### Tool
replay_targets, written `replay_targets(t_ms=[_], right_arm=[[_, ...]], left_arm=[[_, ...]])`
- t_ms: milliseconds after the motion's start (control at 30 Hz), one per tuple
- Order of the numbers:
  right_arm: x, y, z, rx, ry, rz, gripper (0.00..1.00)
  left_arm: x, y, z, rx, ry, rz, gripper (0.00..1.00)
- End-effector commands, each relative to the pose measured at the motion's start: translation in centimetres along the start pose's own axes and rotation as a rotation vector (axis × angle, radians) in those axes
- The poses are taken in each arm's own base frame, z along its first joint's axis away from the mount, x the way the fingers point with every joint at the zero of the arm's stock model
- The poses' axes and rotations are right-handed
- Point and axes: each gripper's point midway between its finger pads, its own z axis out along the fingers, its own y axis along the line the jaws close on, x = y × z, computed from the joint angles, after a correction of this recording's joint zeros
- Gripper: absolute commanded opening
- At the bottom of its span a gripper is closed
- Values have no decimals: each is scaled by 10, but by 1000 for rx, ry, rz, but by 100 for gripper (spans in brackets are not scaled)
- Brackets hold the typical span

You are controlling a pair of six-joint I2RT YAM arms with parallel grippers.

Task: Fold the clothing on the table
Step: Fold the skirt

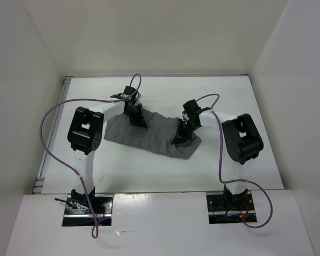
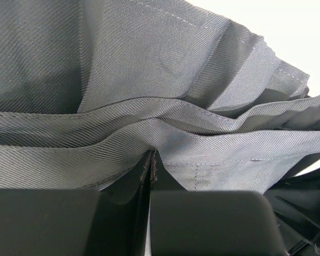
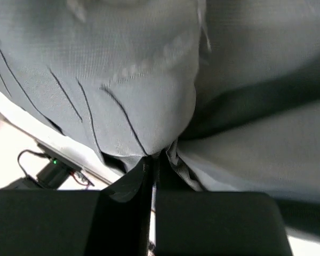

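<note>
Where: grey pleated skirt lies rumpled mid-way across the tabletop.
Left fingers: pinched shut on a seamed edge.
Right fingers: clamped on bunched cloth.
Handling: likely light, limp, not slippery.
Hold: hems and corners, not mid-panel.

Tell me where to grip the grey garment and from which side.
Grip the clothing at its two ends, coming down from above. It lies flat on the table, so probably only edges and raised folds can be pinched. The left gripper is shut on a stitched edge near the middle, the right gripper on a bunched fold at the right end.
</note>
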Motion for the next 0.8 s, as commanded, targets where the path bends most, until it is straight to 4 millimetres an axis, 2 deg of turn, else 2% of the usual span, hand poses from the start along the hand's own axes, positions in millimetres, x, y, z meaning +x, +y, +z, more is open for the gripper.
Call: replay_targets(t_ms=[0,67,100,133,167,233,267,333,467,500,533,567,600,633,667,700,733,767], right_arm=[[-7,24,-26,-10,-105,-25,0],[-3,20,-45,53,-154,-7,0],[-2,29,-63,36,-195,0,0],[0,31,-71,34,-210,7,0],[11,22,-71,52,-189,31,0],[23,28,-80,19,-192,47,0],[40,24,-74,30,-151,48,0],[54,22,-72,41,-126,62,0],[96,5,-48,113,-6,73,0],[110,12,-45,109,24,49,2],[123,5,-37,145,64,51,7],[129,8,-35,148,75,42,20],[145,10,-34,156,114,11,24],[154,7,-35,180,138,7,26],[151,10,-40,184,119,14,33],[149,4,-48,230,92,16,36],[140,16,-61,216,32,19,38],[135,17,-69,233,-4,26,39]], left_arm=[[-2,11,-10,-37,-16,15,0],[-4,15,-11,-39,-20,18,0],[-4,15,-11,-40,-20,18,0],[-1,17,-10,-44,-12,15,0],[-1,17,-10,-44,-12,15,0],[-4,20,-11,-46,-16,7,0],[-4,20,-11,-46,-17,7,0],[-2,21,-8,-41,-4,13,0],[-1,20,-9,-32,2,13,0],[-2,18,-10,-31,2,13,0],[-1,17,-10,-23,6,22,0],[-1,17,-10,-23,6,22,0],[-3,11,-16,-5,4,26,0],[-3,3,-22,28,4,41,4],[-7,-6,-30,54,-9,51,10],[-8,-12,-36,75,-17,58,26],[-17,-25,-57,118,-56,73,37],[-20,-31,-66,130,-76,83,45]])
